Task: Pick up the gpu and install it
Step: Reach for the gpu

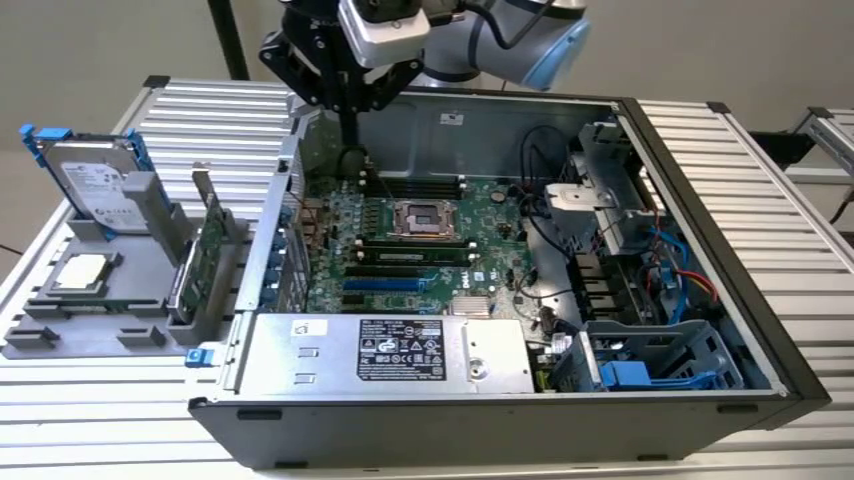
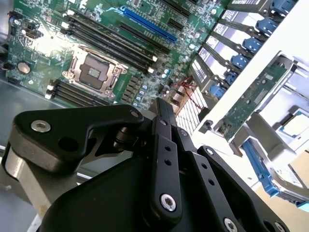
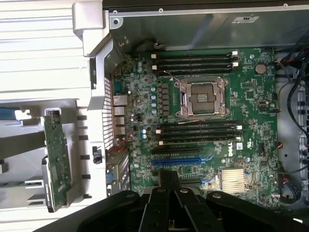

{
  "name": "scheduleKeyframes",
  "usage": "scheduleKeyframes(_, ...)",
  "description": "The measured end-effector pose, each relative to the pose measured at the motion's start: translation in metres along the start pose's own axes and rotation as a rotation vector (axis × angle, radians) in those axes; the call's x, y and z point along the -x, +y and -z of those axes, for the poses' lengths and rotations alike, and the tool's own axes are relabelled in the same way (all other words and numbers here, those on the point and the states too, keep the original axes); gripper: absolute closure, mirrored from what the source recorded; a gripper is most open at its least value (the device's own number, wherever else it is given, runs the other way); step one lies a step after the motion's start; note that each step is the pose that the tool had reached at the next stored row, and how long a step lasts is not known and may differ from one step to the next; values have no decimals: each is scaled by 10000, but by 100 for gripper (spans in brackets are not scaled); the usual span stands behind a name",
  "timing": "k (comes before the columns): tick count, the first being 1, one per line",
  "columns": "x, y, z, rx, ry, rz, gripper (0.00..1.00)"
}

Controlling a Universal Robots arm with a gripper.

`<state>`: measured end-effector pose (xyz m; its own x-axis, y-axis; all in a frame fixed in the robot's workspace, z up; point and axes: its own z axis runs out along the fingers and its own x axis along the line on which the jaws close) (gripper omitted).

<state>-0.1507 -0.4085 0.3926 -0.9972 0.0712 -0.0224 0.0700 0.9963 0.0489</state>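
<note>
Pincer [image 1: 350,140] hangs closed over motherboard [image 1: 344,238]; gpu [image 1: 200,268] apart.

A: Where is the gpu [image 1: 200,268]?
B: On edge in a grey holder [image 1: 80,330], just beside the open computer case [image 1: 400,430], on the exterior view's left.
A: Which face shows?
B: In both wrist views, the gpu [image 3: 57,162] [image 2: 255,99] shows its green circuit board.
</note>
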Motion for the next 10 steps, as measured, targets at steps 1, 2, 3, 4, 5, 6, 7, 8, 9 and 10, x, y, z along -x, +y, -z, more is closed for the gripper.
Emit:
scheduleKeyframes(1,-5,-2,0,0,0,1,100)
scheduleKeyframes(2,-11,-3,0,1,0,0,100)
scheduleKeyframes(3,-17,-5,0,0,0,0,100)
scheduleKeyframes(4,-22,-6,1,0,0,0,100)
scheduleKeyframes(5,-27,-8,1,0,0,0,100)
scheduleKeyframes(6,-32,-9,1,0,0,1,100)
scheduleKeyframes(7,-37,-11,1,0,0,0,100)
scheduleKeyframes(8,-43,-12,2,0,0,-1,100)
scheduleKeyframes(9,-48,-14,2,0,0,0,100)
scheduleKeyframes(10,-53,-16,2,0,0,0,100)
